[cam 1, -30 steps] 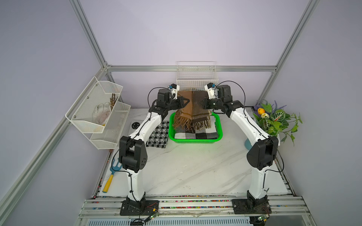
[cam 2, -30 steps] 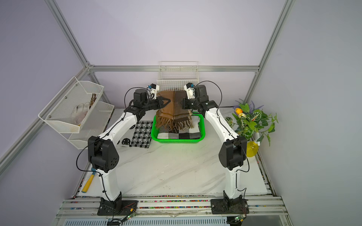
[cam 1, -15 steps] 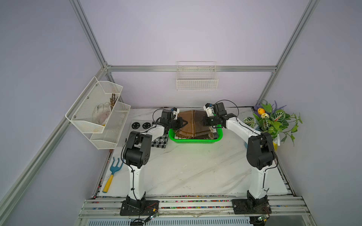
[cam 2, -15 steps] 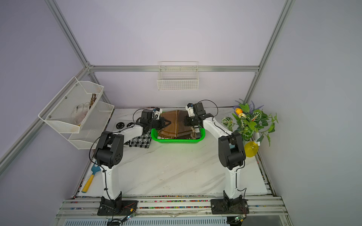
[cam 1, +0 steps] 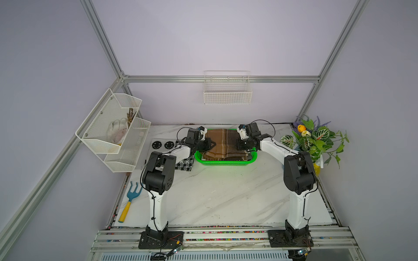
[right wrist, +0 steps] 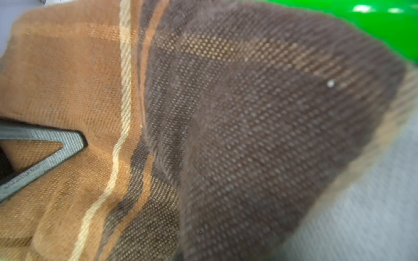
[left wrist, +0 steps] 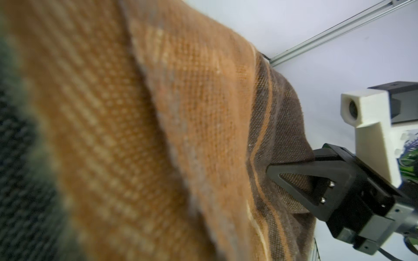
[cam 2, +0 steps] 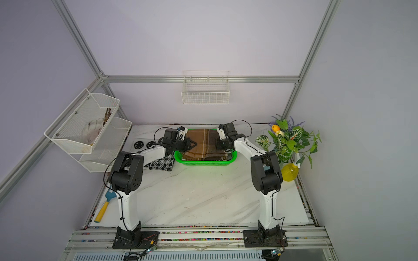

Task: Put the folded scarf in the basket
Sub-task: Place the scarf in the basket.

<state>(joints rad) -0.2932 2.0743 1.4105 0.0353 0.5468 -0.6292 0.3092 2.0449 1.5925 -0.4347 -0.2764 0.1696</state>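
At the back of the white marble table (cam 1: 214, 198), we hold the brown plaid woven scarf (cam 1: 226, 141) folded inside the bright green perforated plastic basket (cam 1: 226, 163), its top bulging above the rim in both top views. Our left gripper (cam 1: 211, 144) pinches the scarf's left edge; our right gripper (cam 1: 239, 144) is clamped on its right edge.

No readable text; only smiley-face marks on two black discs (cam 1: 156, 144)

Scarf (right wrist: 248, 135) is coarse woven cloth; basket (right wrist: 384, 22) glossy plastic.
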